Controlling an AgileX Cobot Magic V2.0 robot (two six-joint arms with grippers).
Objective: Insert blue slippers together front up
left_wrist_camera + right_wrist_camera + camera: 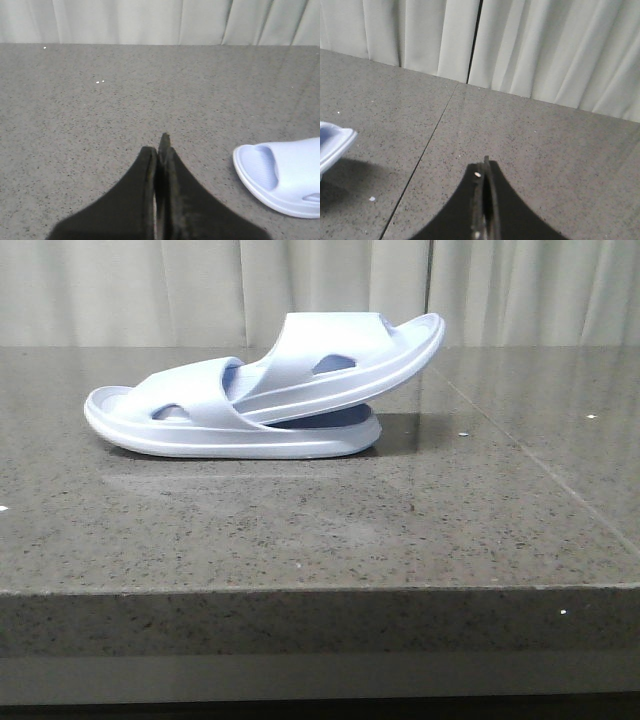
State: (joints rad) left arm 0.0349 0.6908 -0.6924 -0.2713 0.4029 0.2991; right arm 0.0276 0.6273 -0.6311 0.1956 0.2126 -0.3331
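I see the 2 blue slippers (262, 390) nested on the dark speckled stone table (300, 530), a little toward 11 o'clock from its centre in the front view. The lower slipper (190, 420) lies flat on its sole; the upper slipper (340, 355) is pushed in under its strap and tilts up toward 2 o'clock, its free end off the surface. Pale curtains (330, 290) hang behind. My left gripper (161, 150) is clenched on nothing — fingers pressed together above bare stone, one slipper end just beside it. My right gripper (484, 172) is likewise closed and empty, with a slipper tip near it at the frame edge.
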